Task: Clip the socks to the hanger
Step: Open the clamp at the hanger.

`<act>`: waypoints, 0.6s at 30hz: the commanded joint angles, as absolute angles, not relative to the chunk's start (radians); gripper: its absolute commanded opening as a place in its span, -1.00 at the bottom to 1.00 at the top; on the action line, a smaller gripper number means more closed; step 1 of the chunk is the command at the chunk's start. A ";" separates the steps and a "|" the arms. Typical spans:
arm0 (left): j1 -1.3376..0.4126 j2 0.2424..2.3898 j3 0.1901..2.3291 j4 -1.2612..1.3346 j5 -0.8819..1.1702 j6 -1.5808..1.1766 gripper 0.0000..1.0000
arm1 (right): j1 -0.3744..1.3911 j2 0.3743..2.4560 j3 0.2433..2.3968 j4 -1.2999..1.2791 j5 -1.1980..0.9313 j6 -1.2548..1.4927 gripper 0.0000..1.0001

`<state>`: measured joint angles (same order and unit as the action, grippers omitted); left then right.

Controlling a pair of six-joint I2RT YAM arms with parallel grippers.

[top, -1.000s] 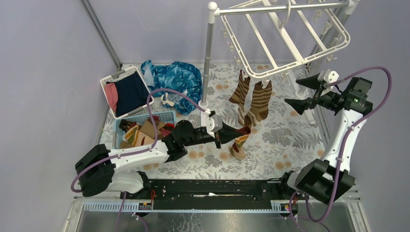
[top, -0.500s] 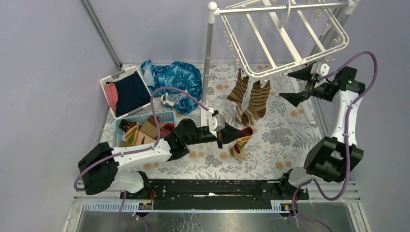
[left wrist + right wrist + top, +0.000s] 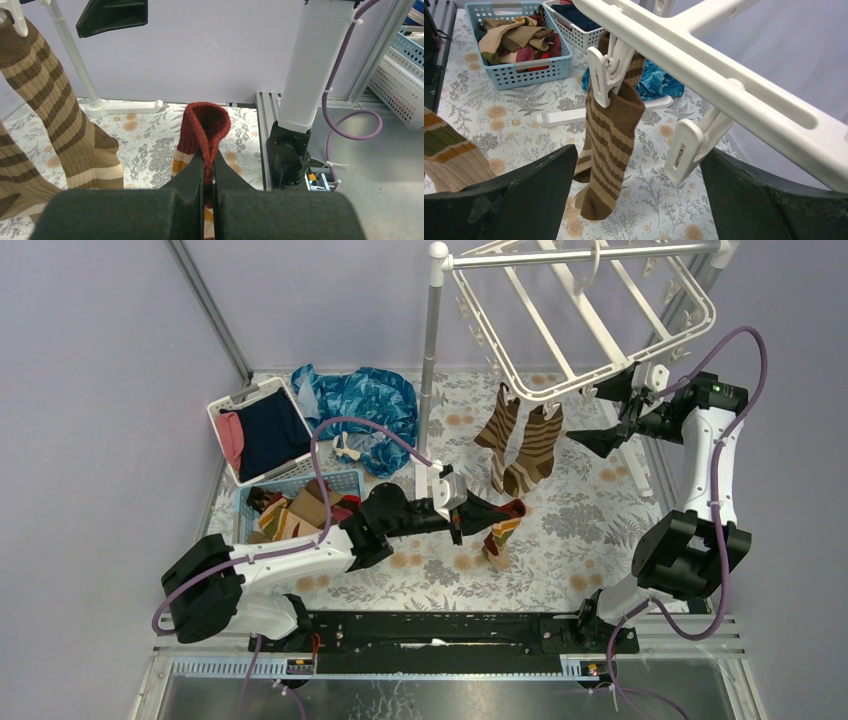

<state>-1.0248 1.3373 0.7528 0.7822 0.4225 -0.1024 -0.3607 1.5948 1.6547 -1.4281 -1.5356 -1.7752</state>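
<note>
Left fingers [image 3: 209, 167]: clenched on the red cuff of a banded sock [image 3: 206, 120], which hangs below them.
Basket [image 3: 524, 74]: more socks lie in it, well apart from both fingers.
Done: two striped socks [image 3: 538, 445] are clipped on the hanger [image 3: 600, 315].
Right fingers [image 3: 636, 160]: released wide, with a free clip [image 3: 682, 150] between them.
Views: only the right wrist shows this clip closely; the left wrist and the top view show the pinch.

Plain lavender walls [image 3: 100, 390] close in the space on the left, back and right, meeting at a slanted grey metal strut [image 3: 210, 310] in the far left corner. The tabletop [image 3: 600, 530] wears a pale cover printed with grey ferns and orange blossoms. A black rail [image 3: 440, 630] and ribbed metal plate [image 3: 450, 695] edge its near side. Light is soft and even.
</note>
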 commanded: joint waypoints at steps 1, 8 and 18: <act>-1.017 1.346 0.791 0.785 0.428 -0.109 -1.00 | -0.356 1.518 1.674 -1.468 -1.645 -1.791 0.99; -1.018 1.344 0.796 0.779 0.432 -0.122 -1.00 | -0.356 1.515 1.703 -1.467 -1.644 -1.772 0.99; -1.019 1.337 0.803 0.766 0.429 -0.133 -1.00 | -0.357 1.548 1.770 -1.462 -1.643 -1.703 0.94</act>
